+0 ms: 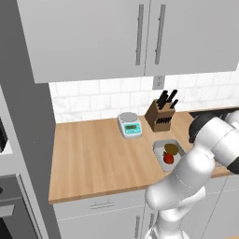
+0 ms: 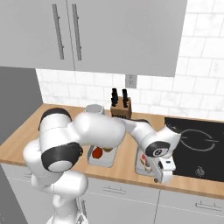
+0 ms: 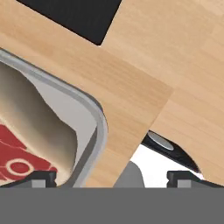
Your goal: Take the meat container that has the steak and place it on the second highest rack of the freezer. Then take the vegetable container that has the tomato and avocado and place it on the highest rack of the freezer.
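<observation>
Containers: two grey trays on the wooden counter.
Vegetable container: one tomato, one avocado; lies to the gripper's left.
Meat container: one steak, directly under the gripper.
Gripper: spread wide, empty; one fingertip over the steak, the other outside the tray rim, contact unclear.

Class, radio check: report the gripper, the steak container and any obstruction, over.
Gripper open, low over the steak container, one finger inside its rim, one outside. Steak inside, not gripped. Nothing in the way.
</observation>
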